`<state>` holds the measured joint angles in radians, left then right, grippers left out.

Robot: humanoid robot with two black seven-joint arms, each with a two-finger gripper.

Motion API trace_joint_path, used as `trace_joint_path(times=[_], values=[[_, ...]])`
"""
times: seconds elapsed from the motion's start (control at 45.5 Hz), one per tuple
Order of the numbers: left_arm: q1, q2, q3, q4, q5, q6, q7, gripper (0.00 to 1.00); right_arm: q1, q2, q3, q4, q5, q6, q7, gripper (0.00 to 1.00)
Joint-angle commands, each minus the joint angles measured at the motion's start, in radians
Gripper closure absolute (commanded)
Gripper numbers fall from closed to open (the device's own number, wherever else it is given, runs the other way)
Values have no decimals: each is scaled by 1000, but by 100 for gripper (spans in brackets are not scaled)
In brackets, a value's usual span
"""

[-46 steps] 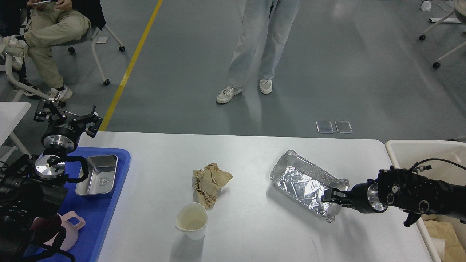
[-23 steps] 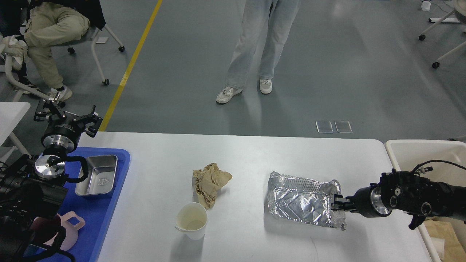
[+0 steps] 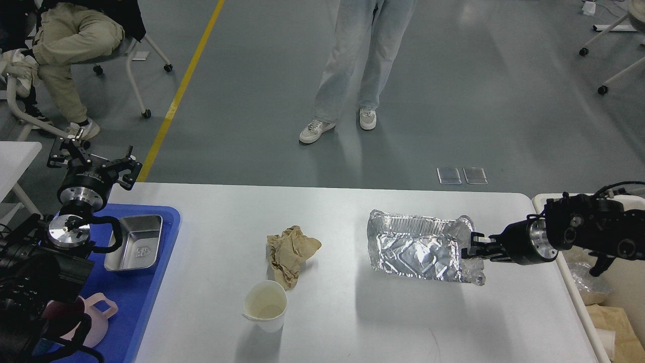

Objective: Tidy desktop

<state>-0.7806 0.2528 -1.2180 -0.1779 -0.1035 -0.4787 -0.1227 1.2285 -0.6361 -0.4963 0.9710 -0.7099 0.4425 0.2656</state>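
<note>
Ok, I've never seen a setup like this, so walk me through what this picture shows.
The single picture is taken from a humanoid robot's own head, looking down at a large white tabletop. The black jointed things at either side are its arms. The right pincer is shut on the edge of a crumpled silver foil tray, holding it off the surface. The left pincer hangs idle above a blue plastic tray that holds a small steel pan. On the tabletop lie a crumpled brown paper wad and a white paper cup. A cream plastic bin stands at the right.
</note>
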Motion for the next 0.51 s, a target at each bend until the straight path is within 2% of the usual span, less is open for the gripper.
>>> trace_joint_path(times=[0.0, 0.154, 0.351, 0.483], values=[[1, -3, 2, 0, 2, -14, -2, 3, 81, -33, 15, 21, 9, 53, 14, 100], [0, 2, 2, 0, 4, -31, 0, 3, 89, -45, 61, 23, 30, 81, 38, 100], [1, 39, 2, 0, 21, -43, 6, 3, 71, -60, 87, 26, 47, 84, 44, 100], [14, 48, 0, 0, 24, -96, -8, 3, 71, -70, 88, 26, 47, 84, 46, 100]])
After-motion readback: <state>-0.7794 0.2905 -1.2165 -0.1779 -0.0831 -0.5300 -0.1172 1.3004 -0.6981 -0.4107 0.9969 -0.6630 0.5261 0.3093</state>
